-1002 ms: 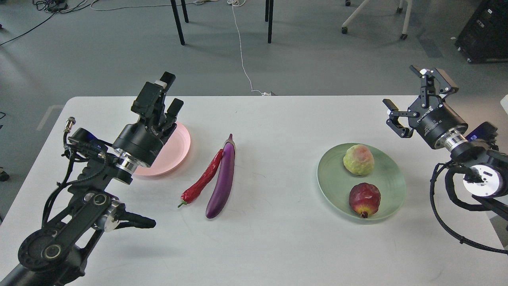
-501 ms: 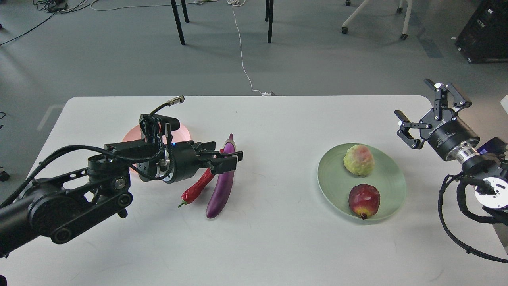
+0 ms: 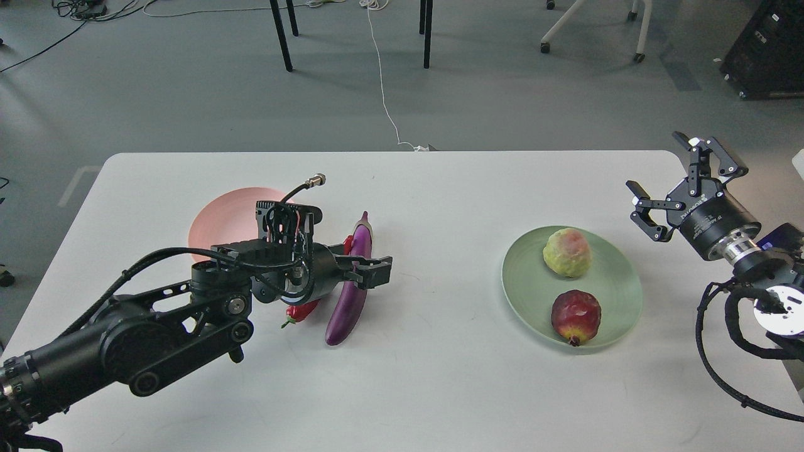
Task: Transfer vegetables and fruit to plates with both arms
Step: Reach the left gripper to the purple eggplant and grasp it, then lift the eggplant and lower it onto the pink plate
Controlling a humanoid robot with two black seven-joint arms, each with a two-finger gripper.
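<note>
Eggplant (image 3: 352,285) lies on the white table (image 3: 440,376) left of centre, running from near to far, its stem end far. Just to its left lies the chili (image 3: 301,311), mostly hidden behind my left arm, with only its near end and a bit of red by the eggplant's far end showing. My left gripper (image 3: 370,270) reaches in from the left and sits across the eggplant's middle, fingers pointing right; I cannot tell whether they are closed on the eggplant or only over it. The pink plate (image 3: 217,223) is left and a little farther away, partly behind my wrist, and nothing shows on the part I can see. The green plate (image 3: 527,282) sits on the right, holding the yellow-green fruit (image 3: 567,252) on its far side and the pomegranate (image 3: 576,317) on its near side, slightly apart. My right gripper (image 3: 669,182) hangs above the table's right edge, beyond the green plate, fingers spread wide and holding nothing.
</note>
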